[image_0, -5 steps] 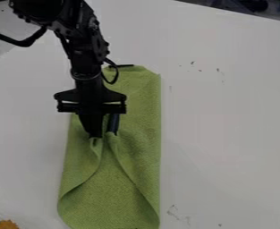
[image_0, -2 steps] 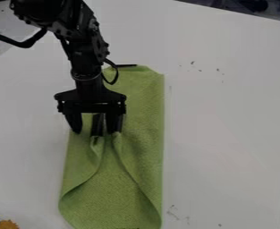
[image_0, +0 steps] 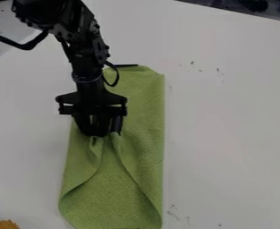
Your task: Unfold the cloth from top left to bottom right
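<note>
On the white counter (image_0: 226, 112), the long green cloth (image_0: 143, 107) has kept its narrow outline since the last frame, and the black robot arm (image_0: 87, 56) above it has hardly moved. What has changed for you is the black two-finger gripper (image_0: 95, 133): its fingers stood spread a moment ago and are now drawn close together. Read that as an attempt to pinch the loose material before opening the layers out; no unfolding shows from it, and the task looks to be near its start. You cannot tell from here whether the fingers have really caught fabric, so a gentle test lift would be wise before you carry anything towards the lower right. The cloth lies under and around your gripper, running up behind it and down to the bottom of the view, with more of its width to the right in the view. At the fingertips is the small raised green fold (image_0: 94, 151), just below them in view; its edge curves away to the lower left.
</note>
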Controlling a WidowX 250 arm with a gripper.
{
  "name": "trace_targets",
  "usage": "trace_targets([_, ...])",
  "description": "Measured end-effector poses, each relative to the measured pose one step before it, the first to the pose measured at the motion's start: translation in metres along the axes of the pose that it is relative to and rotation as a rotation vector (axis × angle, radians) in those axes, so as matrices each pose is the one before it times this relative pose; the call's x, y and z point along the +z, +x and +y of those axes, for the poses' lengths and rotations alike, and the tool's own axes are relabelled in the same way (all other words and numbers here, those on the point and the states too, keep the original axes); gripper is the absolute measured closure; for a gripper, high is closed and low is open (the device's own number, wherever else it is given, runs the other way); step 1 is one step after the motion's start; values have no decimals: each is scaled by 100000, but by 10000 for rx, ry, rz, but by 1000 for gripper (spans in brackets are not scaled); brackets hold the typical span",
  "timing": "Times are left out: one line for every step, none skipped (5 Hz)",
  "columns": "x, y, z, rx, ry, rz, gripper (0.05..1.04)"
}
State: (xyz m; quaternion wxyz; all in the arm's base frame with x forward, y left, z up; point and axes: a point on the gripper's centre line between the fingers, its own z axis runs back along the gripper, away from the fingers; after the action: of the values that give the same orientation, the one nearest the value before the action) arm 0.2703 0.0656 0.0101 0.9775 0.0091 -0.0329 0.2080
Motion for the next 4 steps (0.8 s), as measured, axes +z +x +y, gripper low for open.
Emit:
trace_targets([-1,-43,161,107,51,37,913])
trace_targets([298,-345,194,118,190,173,1006])
trace_targets([3283,-209,307,319,200,-398,1017])
trace_targets([2475,46,3876,933,360,-744,1017])
